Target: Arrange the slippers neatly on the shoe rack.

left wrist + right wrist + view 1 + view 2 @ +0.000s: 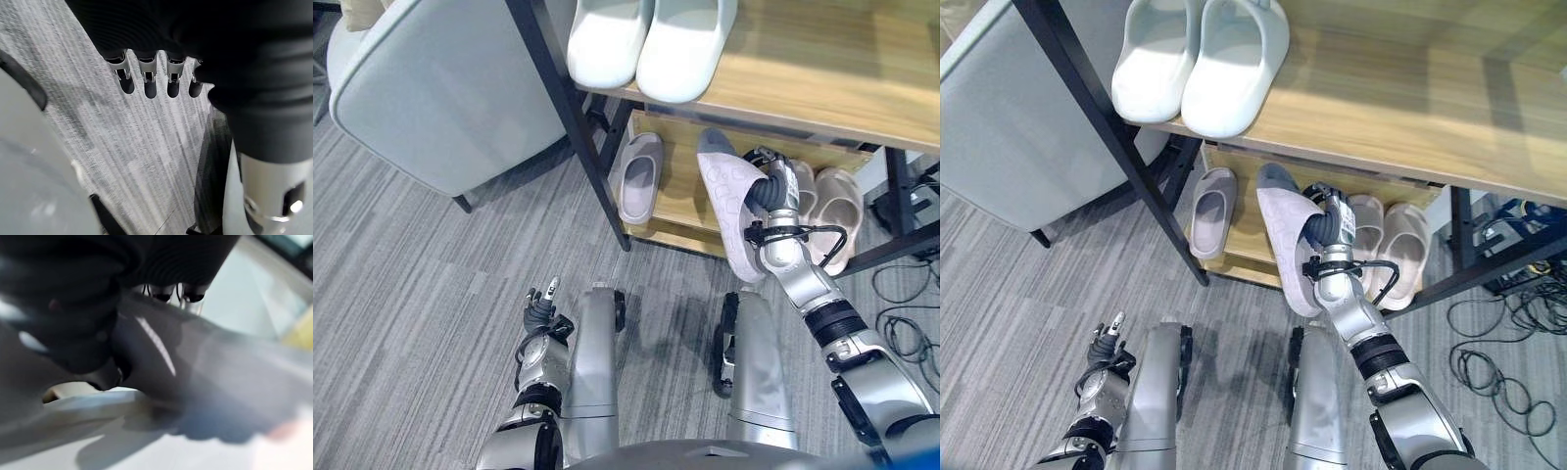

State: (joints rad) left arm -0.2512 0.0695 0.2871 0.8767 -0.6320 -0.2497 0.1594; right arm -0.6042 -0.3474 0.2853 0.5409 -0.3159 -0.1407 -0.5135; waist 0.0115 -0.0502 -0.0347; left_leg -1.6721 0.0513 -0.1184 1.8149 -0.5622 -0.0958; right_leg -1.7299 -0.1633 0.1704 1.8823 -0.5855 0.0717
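My right hand (771,191) is shut on a grey slipper (729,211), held on edge with its patterned sole facing me, at the front of the shoe rack's lower shelf (683,201). In the right wrist view the dark fingertips (190,296) wrap over the slipper's grey body (195,362). Its mate, a second grey slipper (639,176), lies flat on the left of that shelf. A beige pair (837,211) sits on the right, just behind my hand. My left hand (540,311) hangs low over the carpet with its fingers (149,81) relaxed, holding nothing.
A white pair of slippers (646,39) stands on the wooden upper shelf (822,69). The rack's black leg (578,127) slants down beside a pale grey chair (440,88) on the left. Black cables (1498,362) lie on the floor right of the rack.
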